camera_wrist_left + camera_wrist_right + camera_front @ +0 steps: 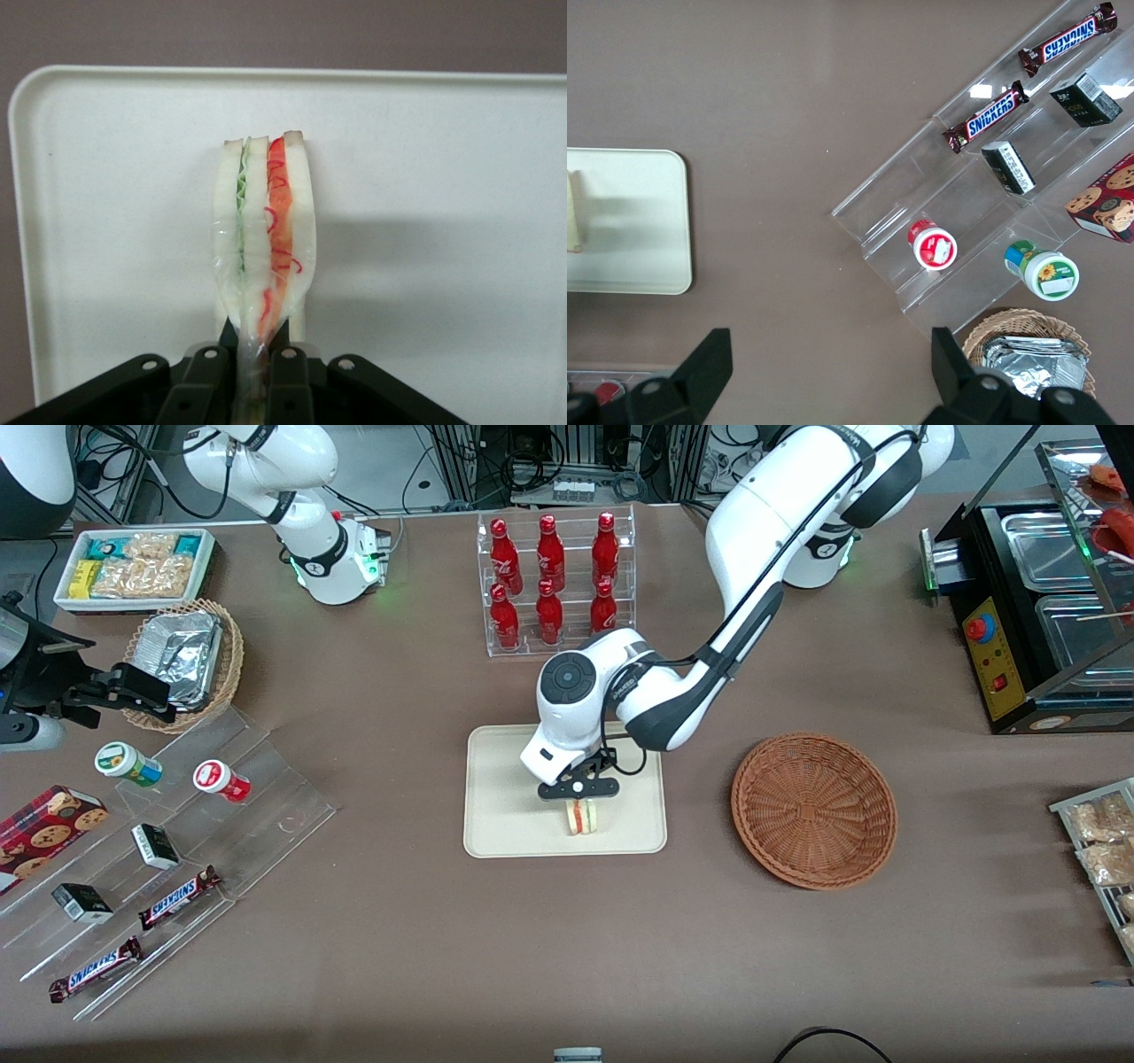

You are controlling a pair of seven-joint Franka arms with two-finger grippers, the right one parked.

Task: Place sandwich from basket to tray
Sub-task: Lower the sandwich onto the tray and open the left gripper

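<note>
On the brown worktop, going from the parked arm's end toward the working arm's, the tray comes first, with the pincer directly above it. The pincer is clenched on the sandwich, nipping its wrapped top edge between the fingers. The sandwich stands upright on edge, green and red filling showing. In the front view its lower edge seems to meet the tray, toward the rim nearer the camera, though I cannot tell whether it rests there or hangs just above. The basket sits well apart, toward the working arm's end, with nothing in it.

The step in hand looks like the set-down, so the carry is done and the task is near its end. The next move calls for letting go with the sandwich supported, then a straight lift clear. A narrow wedge on edge may tip over, which would still leave it on the tray.
</note>
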